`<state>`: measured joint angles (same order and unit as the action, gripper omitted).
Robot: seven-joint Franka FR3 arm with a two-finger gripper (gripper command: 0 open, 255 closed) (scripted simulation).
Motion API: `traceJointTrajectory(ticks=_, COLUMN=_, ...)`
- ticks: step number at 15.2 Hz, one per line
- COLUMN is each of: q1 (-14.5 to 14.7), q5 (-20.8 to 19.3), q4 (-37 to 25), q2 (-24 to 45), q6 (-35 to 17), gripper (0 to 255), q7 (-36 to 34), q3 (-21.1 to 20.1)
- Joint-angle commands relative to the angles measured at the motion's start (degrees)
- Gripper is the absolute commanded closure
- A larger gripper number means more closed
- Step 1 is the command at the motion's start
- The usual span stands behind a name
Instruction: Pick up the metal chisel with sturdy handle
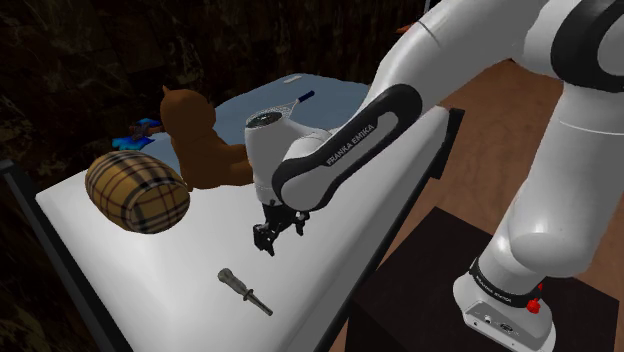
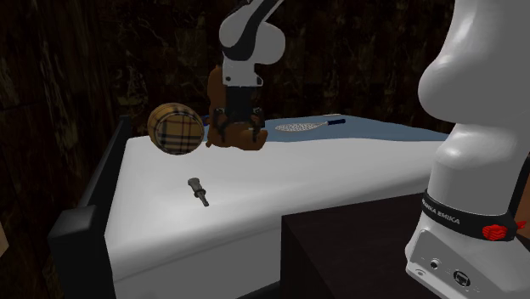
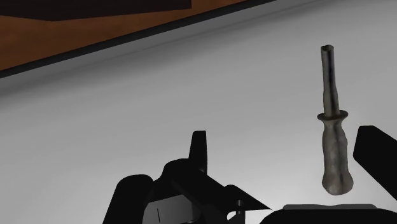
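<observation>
The chisel [image 1: 245,291] is small and grey-brown, with a thick handle and a thin blade, and lies flat on the white surface [image 1: 150,280] near its front edge. The second exterior view shows the chisel [image 2: 198,191] on the white top. My gripper [image 1: 268,238] hangs above the surface, a little beyond the chisel, fingers pointing down and open with nothing in them. In the wrist view the chisel [image 3: 334,137] lies below the gripper [image 3: 286,153], close to one finger [image 3: 375,153] and untouched, its blade pointing away from the hand.
A brown teddy bear [image 1: 200,140] and a plaid roll cushion [image 1: 137,190] sit behind the gripper. Farther back, a blue cloth [image 2: 374,129] carries a long-handled mesh tool [image 2: 301,127]. The surface's front edge [image 1: 330,320] drops off beside the dark stand [image 1: 430,290].
</observation>
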<state>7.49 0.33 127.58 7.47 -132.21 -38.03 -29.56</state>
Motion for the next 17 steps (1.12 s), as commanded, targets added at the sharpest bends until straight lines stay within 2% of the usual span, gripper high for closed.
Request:
traceJointTrajectory(ticks=1, q1=1.49, q5=-3.79, q4=-3.28, q2=5.51, q6=-1.47, gripper=0, q7=-3.67, q3=0.22)
traceJointTrajectory(ticks=7, q1=7.91, q5=-11.9, q4=-14.2, q2=19.69, q6=-2.95, gripper=0, q7=-11.3, q3=3.36)
traceJointTrajectory(ticks=13, q1=14.67, q5=-16.37, q4=-28.1, q2=33.35, q6=-1.86, gripper=0, q7=-15.43, q3=6.86)
traceJointTrajectory(ticks=17, q1=15.36, q5=-17.04, q4=-29.01, q2=35.54, q6=-3.12, gripper=0, q7=-15.77, q3=7.58)
